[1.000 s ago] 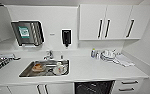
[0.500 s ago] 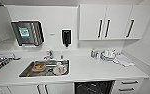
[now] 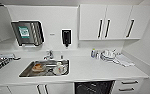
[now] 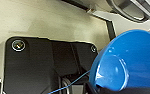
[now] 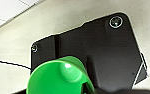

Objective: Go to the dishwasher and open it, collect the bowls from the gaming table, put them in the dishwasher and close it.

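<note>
A blue bowl (image 4: pixel 131 62) sits close in the left wrist view, tilted with its hollow toward the camera, and my left gripper (image 4: pixel 108 89) is shut on its rim. In the right wrist view a smaller green bowl (image 5: pixel 58 77) is gripped the same way by my right gripper (image 5: pixel 91 89). The dishwasher (image 3: pixel 94 87) shows in the head view as a dark opening under the white counter, right of the sink cabinet, with a dark rack inside. The gaming table is out of view.
A steel sink (image 3: pixel 44 68) with dishes in it is set into the white counter (image 3: pixel 91 70). Bottles and stacked dishes (image 3: pixel 107 55) stand at the back right. White wall cabinets (image 3: pixel 111 22) hang above. Drawers (image 3: pixel 127 86) flank the dishwasher on the right.
</note>
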Available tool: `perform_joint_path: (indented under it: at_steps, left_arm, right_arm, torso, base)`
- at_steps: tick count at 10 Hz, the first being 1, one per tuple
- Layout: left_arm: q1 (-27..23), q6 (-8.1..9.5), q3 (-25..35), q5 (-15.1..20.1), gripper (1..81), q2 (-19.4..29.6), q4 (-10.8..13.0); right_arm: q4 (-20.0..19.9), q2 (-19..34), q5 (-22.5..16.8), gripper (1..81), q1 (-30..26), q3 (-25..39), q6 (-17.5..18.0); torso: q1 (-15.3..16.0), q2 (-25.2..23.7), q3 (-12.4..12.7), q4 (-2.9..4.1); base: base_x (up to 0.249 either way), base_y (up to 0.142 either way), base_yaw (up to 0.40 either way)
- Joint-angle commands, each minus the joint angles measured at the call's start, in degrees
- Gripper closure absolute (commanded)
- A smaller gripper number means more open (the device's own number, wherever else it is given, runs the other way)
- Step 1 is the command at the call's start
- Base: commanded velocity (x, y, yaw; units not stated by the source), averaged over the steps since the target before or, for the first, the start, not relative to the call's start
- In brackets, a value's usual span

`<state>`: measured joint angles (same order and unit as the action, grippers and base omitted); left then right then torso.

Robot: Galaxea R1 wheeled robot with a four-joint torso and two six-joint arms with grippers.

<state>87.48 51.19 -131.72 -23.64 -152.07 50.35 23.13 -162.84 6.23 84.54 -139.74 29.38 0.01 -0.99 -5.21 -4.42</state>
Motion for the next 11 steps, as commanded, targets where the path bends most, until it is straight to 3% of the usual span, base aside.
perform_joint_path:
  at_steps: [1,3,6,7,11]
  left_arm:
    - [-4.7,0.23,9.6,6.2,81.1,5.0,1.2]
    - [-6.2,0.32,12.9,7.6,81.1,7.9,0.5]
    - [-8.5,0.49,20.6,7.6,81.1,14.5,0.0]
    - [-9.1,0.58,22.8,7.5,81.1,16.6,-0.5]
    - [-10.3,0.66,25.1,4.7,81.1,22.1,-2.3]
  right_arm:
    - [-0.3,1.2,-2.0,81.1,-3.1,0.9,0.1]
    - [-0.3,1.4,-2.0,81.1,-3.2,0.9,0.1]
    - [-0.3,1.4,-1.9,81.1,-3.2,1.0,0.1]
    - [-0.3,1.4,-1.9,81.1,-3.1,0.9,0.1]
    - [-0.3,1.5,-1.9,81.1,-3.2,1.0,0.1]
  torso:
    - [0.0,0.0,0.0,0.0]
    - [0.0,0.0,0.0,0.0]
    - [0.0,0.0,-3.1,0.0]
    - [0.0,0.0,-2.0,0.0]
    - [0.0,0.0,-2.6,0.0]
  base:
    - [0.0,0.0,0.0]
    - [0.0,0.0,0.0]
    - [0.0,0.0,0.0]
    - [0.0,0.0,0.0]
    - [0.0,0.0,0.0]
